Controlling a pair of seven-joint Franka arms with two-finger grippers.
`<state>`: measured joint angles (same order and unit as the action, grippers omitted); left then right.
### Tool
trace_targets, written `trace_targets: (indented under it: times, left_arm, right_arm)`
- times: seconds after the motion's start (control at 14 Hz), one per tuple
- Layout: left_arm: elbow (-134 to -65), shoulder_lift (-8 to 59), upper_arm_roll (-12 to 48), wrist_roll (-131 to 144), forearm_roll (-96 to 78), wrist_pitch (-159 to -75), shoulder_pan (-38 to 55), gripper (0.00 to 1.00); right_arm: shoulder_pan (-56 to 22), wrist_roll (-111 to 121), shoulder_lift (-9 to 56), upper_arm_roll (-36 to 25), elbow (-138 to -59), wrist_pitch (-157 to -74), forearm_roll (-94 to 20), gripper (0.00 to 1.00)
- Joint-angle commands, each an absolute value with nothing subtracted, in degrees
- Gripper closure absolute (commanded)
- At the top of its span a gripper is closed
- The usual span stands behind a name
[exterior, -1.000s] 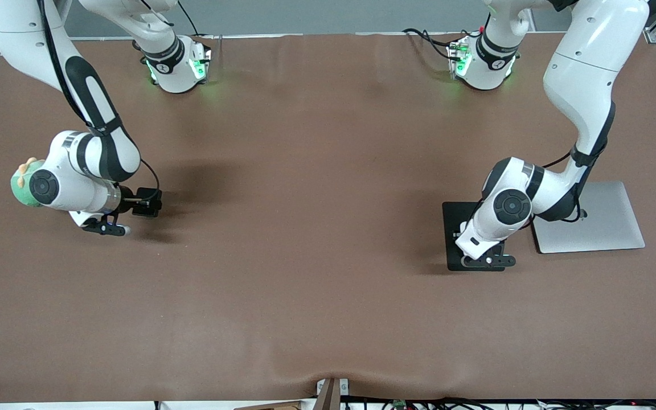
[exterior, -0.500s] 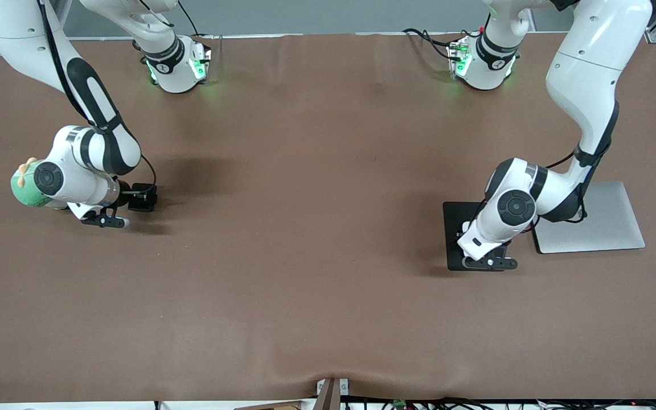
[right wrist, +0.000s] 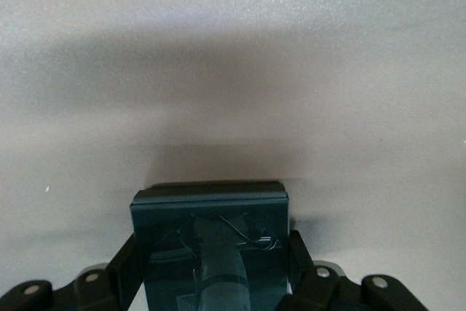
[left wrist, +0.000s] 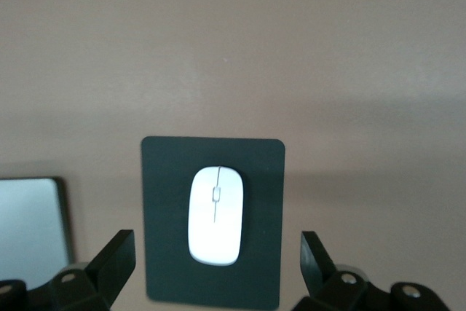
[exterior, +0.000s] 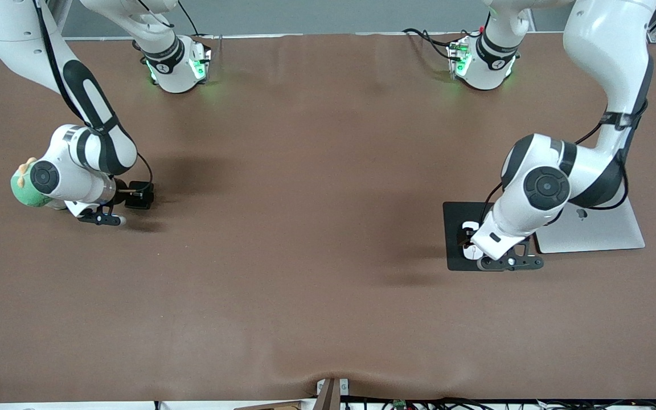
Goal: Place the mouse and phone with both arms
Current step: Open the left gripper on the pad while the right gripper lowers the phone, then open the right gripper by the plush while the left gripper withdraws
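Two claws work at opposite ends of the table. The left gripper (left wrist: 215, 271), at the lower right of the front view, hangs with its fingers (left wrist: 116, 256) spread wide and nothing between them, above the mouse (left wrist: 215, 214); the mouse lies flat on the black mat (left wrist: 164, 180), lengthwise and near its middle, apparently set down there because the mat is its proper resting place; a silver laptop (exterior: 607, 230) sits just beside the mat, toward the left arm's end of the table. The right gripper (exterior: 113, 219), at the middle left of the front view, is closed on the phone (right wrist: 211, 242), clamped by its long edges and held down at the bare table top; a green plush toy (exterior: 23, 191) lies beside this arm's wrist; the phone is judged not yet placed.
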<state>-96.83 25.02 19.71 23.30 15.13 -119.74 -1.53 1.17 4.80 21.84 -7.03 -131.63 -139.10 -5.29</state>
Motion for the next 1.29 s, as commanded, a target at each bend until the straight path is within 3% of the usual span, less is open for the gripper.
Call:
trace_targets:
  times: [0.0,0.21,0.43,0.71,1.0,1.21]
  left_arm:
    - [-90.29,22.07,20.39,22.33,11.35,-108.67,-2.46,0.0]
    - [-87.1,18.83,20.39,22.24,9.49,-102.06,-2.46,0.0]
    - [-87.27,14.52,18.99,19.18,5.73,-99.32,-3.08,0.0]
    - [-87.89,6.52,3.72,9.07,-1.31,-92.13,4.99,0.0]
    - [-87.89,1.07,2.9,4.41,-1.23,-84.66,4.57,0.0]
    - [-88.41,-0.88,3.07,1.68,-0.53,-81.57,4.66,0.0]
  right_arm:
    - [3.33,5.19,21.97,-6.59,-131.93,-138.79,-4.66,0.0]
    - [3.69,5.27,21.53,-6.5,-128.6,-133.79,-4.66,0.0]
    - [3.34,5.27,21.45,-6.5,-119.13,-119.75,-4.66,0.0]
    - [2.2,5.1,21.8,-6.33,-106.03,-107.44,-4.66,0.0]
    - [0.53,4.48,21.88,-6.07,-95.3,-95.12,-5.62,0.0]
    - [-1.75,4.75,21.88,-5.98,-90.8,-93.87,-5.19,0.0]
